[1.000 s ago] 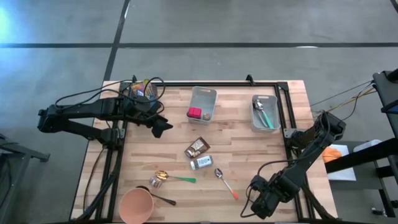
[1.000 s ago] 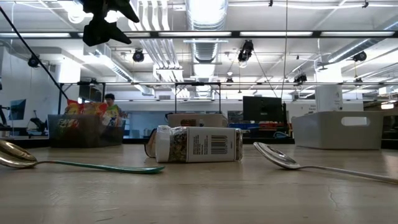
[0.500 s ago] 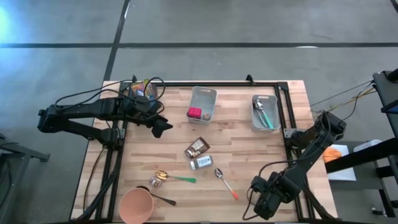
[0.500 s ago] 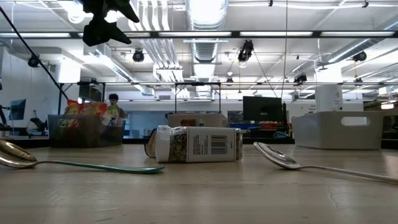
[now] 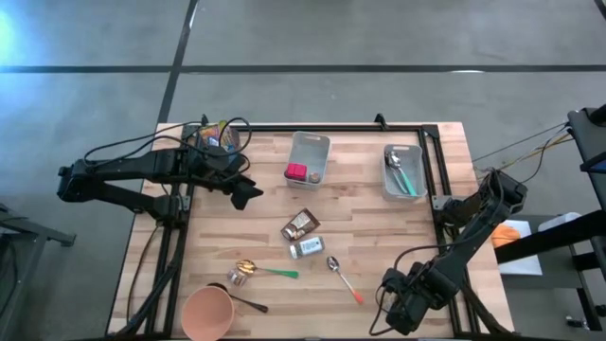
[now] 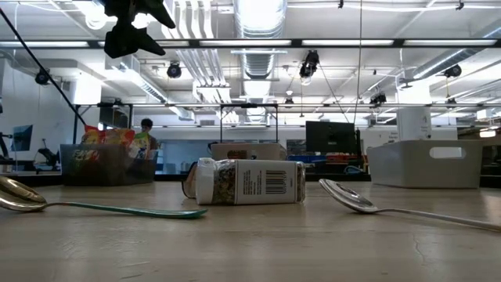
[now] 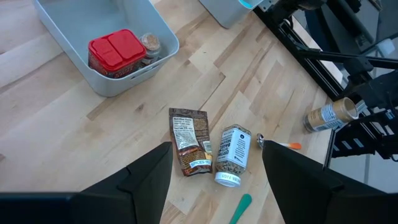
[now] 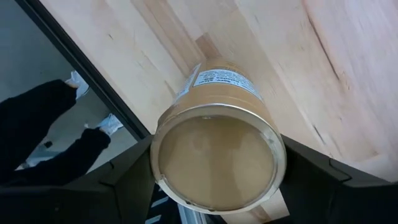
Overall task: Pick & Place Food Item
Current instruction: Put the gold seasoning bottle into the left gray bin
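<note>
A tan jar (image 8: 214,155) with a paper label sits between the fingers of my right gripper (image 5: 393,301) at the table's near right corner; it also shows in the left wrist view as the jar (image 7: 329,114). My left gripper (image 7: 214,186) hovers open and empty above the table's left side, left gripper (image 5: 248,192). Mid-table a brown pouch (image 5: 300,224) and a spice jar (image 5: 306,247) lie on their sides. A red-lidded box (image 5: 296,172) rests in a grey bin (image 5: 312,142). My right gripper pinches the tan jar by its round side wall (image 8: 163,155), just below the flat tan end, one finger on each side. The fingers come from above, pointing steeply down. The jar stands upright in the hold; whether its base is on the table I cannot tell.
Three spoons lie near the front: spoon (image 5: 267,271), spoon (image 5: 344,278) and spoon (image 5: 241,301). A pink cup (image 5: 206,313) stands at the near left. A second bin (image 5: 402,152) holds cutlery at the far right. A black rail (image 8: 81,74) runs along the table edge beside the jar.
My right gripper has closed slightly without leaving its place. A person far behind the table has stepped a little to the right.
</note>
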Controlling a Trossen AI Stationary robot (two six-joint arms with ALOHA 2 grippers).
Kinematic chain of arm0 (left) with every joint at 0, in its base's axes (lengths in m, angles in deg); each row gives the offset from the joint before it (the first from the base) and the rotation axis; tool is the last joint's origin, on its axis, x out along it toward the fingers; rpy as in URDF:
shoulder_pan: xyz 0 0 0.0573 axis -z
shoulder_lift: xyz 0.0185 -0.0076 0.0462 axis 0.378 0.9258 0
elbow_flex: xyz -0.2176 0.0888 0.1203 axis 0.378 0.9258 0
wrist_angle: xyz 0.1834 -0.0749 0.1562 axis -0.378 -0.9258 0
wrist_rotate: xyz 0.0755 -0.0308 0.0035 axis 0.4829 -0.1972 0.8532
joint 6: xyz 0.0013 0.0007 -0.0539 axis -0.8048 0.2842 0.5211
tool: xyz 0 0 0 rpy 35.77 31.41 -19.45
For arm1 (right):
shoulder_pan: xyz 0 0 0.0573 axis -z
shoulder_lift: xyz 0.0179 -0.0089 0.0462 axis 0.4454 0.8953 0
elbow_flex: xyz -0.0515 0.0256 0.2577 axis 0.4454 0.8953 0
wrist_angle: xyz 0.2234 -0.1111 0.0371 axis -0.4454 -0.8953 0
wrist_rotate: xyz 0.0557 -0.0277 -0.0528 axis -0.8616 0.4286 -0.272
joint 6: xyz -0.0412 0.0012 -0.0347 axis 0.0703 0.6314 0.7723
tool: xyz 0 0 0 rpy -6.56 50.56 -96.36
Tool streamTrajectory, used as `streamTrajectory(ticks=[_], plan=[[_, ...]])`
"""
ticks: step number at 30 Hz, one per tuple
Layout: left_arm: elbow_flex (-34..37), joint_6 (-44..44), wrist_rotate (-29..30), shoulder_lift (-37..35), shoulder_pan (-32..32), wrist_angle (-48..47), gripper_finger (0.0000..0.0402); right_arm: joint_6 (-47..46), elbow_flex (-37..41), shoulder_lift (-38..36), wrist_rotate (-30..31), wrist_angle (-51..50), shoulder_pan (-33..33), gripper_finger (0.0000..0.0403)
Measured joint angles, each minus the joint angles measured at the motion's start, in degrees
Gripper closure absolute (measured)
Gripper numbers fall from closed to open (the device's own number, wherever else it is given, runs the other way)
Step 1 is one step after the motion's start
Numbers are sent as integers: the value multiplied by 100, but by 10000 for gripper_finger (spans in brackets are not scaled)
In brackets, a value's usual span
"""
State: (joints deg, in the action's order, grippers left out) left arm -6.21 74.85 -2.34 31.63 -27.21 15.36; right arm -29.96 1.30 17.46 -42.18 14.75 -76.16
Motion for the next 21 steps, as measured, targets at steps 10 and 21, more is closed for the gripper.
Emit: streamTrajectory(ticks=[10,21], plan=[[0,-1,0,0,0,2,149,227,-326,-74,257,-520,224,133],[0,-2,0,0,0,1,149,1893,-1340,-151,870,-1686,1772,133]])
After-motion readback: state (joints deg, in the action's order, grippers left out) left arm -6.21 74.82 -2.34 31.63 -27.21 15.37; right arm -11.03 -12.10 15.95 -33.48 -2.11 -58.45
